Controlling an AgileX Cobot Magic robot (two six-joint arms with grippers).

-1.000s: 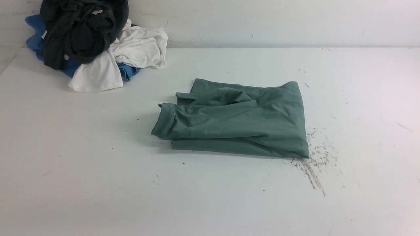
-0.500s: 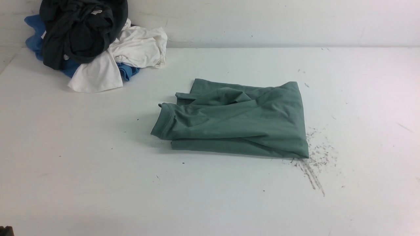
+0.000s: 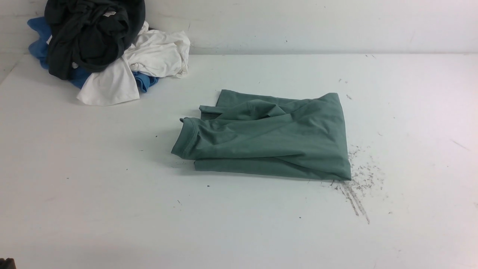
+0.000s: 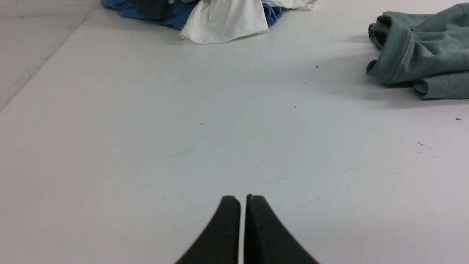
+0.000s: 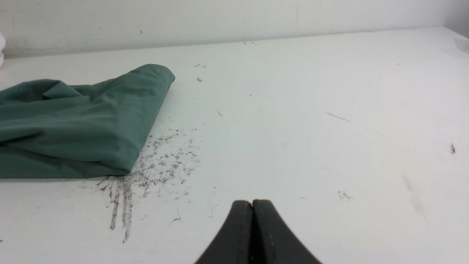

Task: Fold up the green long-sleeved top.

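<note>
Folded green long-sleeved top [image 3: 269,138] lies on the white worktop [image 3: 93,186], both tools pulled back and pressed closed on nothing.

The left tool [image 4: 242,200] sits well short of the top's ribbed hem, bare worktop between them; a heap of dark, white and blue garments [image 3: 101,48] lies far ahead. The right tool [image 5: 253,203] is near grey scuff marks [image 5: 146,172] beside the soft, creased fold. No garment has shifted since earlier.
</note>
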